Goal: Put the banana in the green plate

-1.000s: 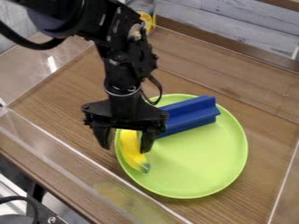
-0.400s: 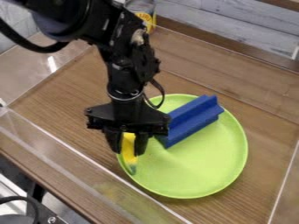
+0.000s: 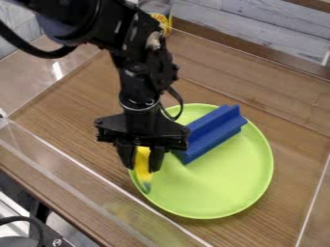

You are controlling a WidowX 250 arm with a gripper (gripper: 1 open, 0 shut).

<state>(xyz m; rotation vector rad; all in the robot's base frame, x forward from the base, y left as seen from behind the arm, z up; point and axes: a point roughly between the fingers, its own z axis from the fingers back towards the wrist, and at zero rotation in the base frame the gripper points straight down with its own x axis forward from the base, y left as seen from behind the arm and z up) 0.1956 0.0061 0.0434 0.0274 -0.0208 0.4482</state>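
The yellow banana [image 3: 143, 169] lies on the left rim of the lime-green plate [image 3: 238, 183], its lower end pointing toward the front edge. My gripper [image 3: 142, 154] points straight down over it. Both black fingers press against the banana's sides, so the gripper is shut on it. The upper half of the banana is hidden between the fingers. The banana still looks to rest on the plate's rim.
A blue ribbed block [image 3: 210, 132] lies in the plate just right of the gripper, close to the right finger. The plate sits on a wooden table [image 3: 65, 106] enclosed by clear plastic walls [image 3: 52, 178]. A small yellow object [image 3: 162, 18] shows behind the arm.
The fingers have closed in from a wide spread onto the banana's sides. The arm has come down slightly and the banana and block have turned, but the plate has not shifted.
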